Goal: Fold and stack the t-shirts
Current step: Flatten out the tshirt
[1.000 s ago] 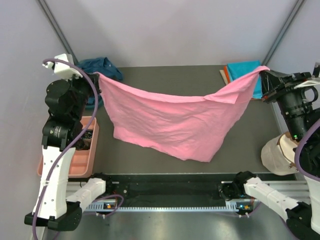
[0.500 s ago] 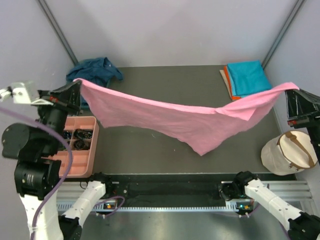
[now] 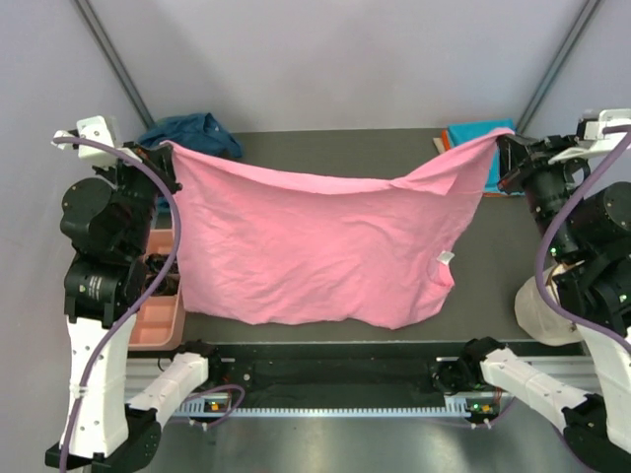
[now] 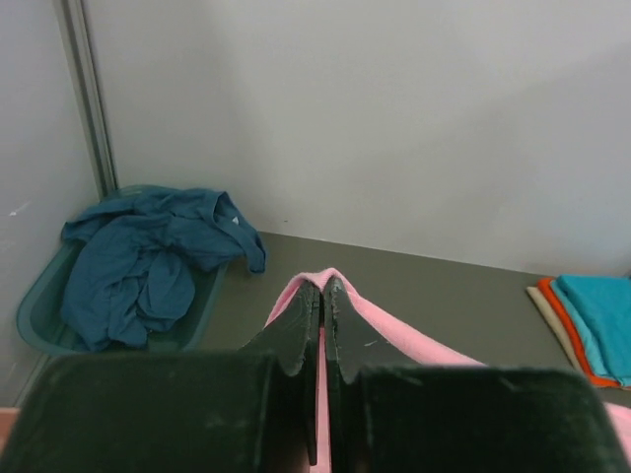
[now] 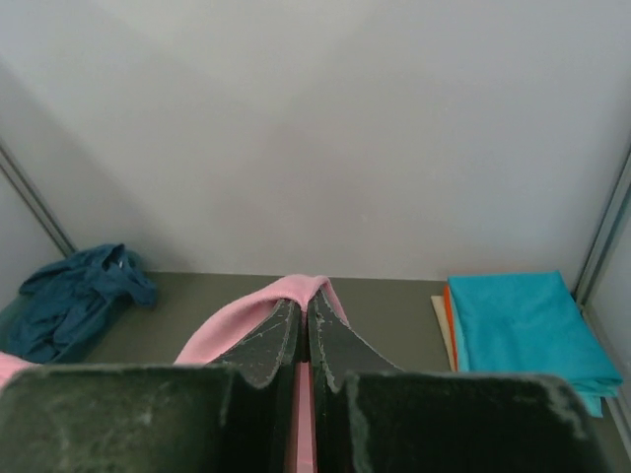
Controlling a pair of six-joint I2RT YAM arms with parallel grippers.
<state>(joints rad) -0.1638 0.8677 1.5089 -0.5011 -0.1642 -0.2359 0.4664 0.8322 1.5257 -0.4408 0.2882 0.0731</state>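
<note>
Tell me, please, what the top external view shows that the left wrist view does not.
Only the top view shows the whole pink t-shirt held up and spread out, the right fingers pinching one corner, and the salmon tray. Only the wrist view shows the teal basin under the navy t-shirt. Both show pink cloth, the navy t-shirt and the folded turquoise t-shirt.

A dark grey bench (image 3: pixel 335 148) with a matte surface sits inside a small booth. Plain pale lavender-grey walls (image 3: pixel 335 59) rise behind it and at both sides. A slim grey metal left post (image 3: pixel 110 54) runs up the back left corner, and a matching right post (image 3: pixel 564 54) runs up the back right corner. The light is soft and even, leaving only faint shadows.
</note>
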